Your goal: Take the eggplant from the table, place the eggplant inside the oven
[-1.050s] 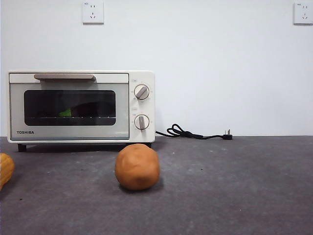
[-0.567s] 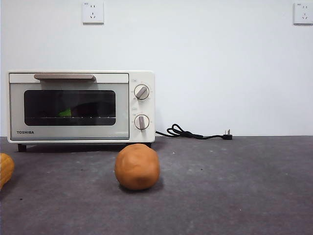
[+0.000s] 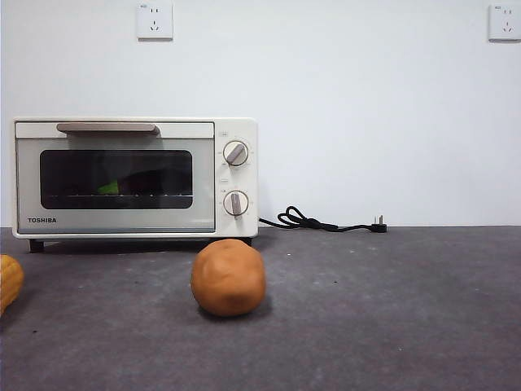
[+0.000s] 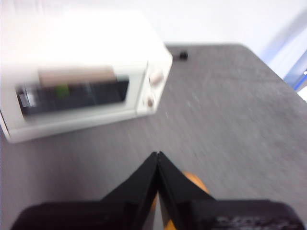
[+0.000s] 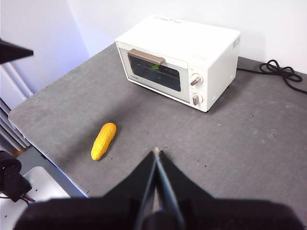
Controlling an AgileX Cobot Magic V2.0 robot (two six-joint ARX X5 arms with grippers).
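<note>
Jaws first: the left gripper (image 4: 157, 155) has its two black jaws pressed together to a point with nothing between them, and the right gripper (image 5: 156, 152) is the same, closed and empty. Both hang high above the surface (image 3: 391, 309), and neither arm appears in the front view.

The oven (image 3: 134, 177) stands at the back against the wall with its door closed. Behind the dark glass, on the wire rack, lies a long dark shape with a bright green end, which is evidently the eggplant (image 3: 138, 181). In the right wrist view the same green patch (image 5: 154, 66) shows through the door. By these pictures the eggplant is already inside and the task looks finished.

In front of the oven sits a round orange-brown lump (image 3: 229, 277), and a yellow vegetable (image 5: 103, 140) lies off to one side, well apart from the oven. A black power cord (image 3: 321, 222) lies unplugged by the wall.

The remaining risk is small. An arm lowered carelessly could strike the lump and roll it, or knock the handle (image 3: 107, 128) and pull the door open.
</note>
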